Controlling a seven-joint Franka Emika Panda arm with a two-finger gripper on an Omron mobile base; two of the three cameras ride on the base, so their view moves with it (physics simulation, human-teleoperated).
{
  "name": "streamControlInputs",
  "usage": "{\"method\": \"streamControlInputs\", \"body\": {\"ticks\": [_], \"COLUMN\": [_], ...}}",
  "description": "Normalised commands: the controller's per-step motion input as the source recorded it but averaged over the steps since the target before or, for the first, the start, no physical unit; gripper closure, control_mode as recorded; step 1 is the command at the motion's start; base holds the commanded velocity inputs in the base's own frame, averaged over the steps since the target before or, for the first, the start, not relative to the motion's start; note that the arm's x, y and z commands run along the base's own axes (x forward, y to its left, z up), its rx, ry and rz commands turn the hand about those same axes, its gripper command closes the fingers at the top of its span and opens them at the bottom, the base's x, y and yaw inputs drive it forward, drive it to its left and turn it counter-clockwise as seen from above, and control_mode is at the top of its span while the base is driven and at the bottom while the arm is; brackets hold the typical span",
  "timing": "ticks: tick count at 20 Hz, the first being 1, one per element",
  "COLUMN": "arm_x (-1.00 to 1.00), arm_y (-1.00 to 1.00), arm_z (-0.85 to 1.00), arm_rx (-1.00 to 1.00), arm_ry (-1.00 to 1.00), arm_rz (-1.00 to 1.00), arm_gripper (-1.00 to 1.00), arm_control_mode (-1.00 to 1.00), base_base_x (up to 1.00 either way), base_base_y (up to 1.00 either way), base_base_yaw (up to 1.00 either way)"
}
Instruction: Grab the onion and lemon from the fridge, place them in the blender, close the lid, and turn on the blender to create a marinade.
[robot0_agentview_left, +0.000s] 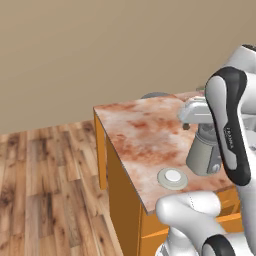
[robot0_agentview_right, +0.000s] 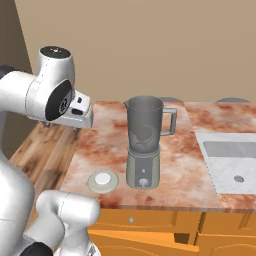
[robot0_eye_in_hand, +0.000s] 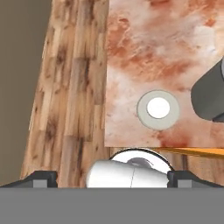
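While the arm stands raised over the left end of the table (robot0_agentview_right: 190, 150), its jaws are released and spread wide, grasping nothing; in the hand view the two dark finger tips (robot0_eye_in_hand: 41, 178) sit far apart at the lower corners, with the gripper (robot0_eye_in_hand: 116, 179) pointing down at the table edge and the wooden floor (robot0_eye_in_hand: 70, 87) beyond it.

The blender (robot0_agentview_right: 144, 145) stands upright on the reddish marbled table top, roughly at its centre in the right base view. Its translucent grey jar has the side handle turned toward 3 o'clock in that view, and the jar mouth is uncovered. Whether anything lies inside the jar cannot be told. In the left base view the blender (robot0_agentview_left: 206, 150) is partly hidden behind the dark forearm.

The lid (robot0_agentview_right: 103, 181) lies flat on the table, white centre upward, at about 8 o'clock from the blender base, near it but not touching, and close to the front edge. The left base view shows the lid (robot0_agentview_left: 172, 177) just beside the blender base, toward 8 o'clock. In the hand view the lid (robot0_eye_in_hand: 158, 109) lies near centre, with the dark blender (robot0_eye_in_hand: 210, 94) at 3 o'clock.

A sink basin (robot0_agentview_right: 232, 165) is set into the table well to the blender's 3 o'clock side. Orange cabinet fronts (robot0_agentview_right: 150, 225) run below the table.
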Motion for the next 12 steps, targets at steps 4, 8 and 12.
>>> {"method": "streamControlInputs", "body": {"ticks": [4, 8, 12], "arm_x": [-0.25, 0.03, 0.35], "arm_y": [0.44, 0.06, -0.14], "arm_z": [-0.93, -0.9, -0.79], "arm_rx": [-0.11, -0.05, 0.0], "arm_ry": [0.27, 0.25, 0.11], "arm_rz": [-0.2, -0.17, -0.04], "arm_gripper": [-1.0, -1.0, -1.0], "arm_control_mode": [-1.0, -1.0, -1.0], "base_base_x": [0.0, 0.0, 0.0], "base_base_y": [0.0, 0.0, 0.0], "base_base_yaw": [0.0, 0.0, 0.0]}}
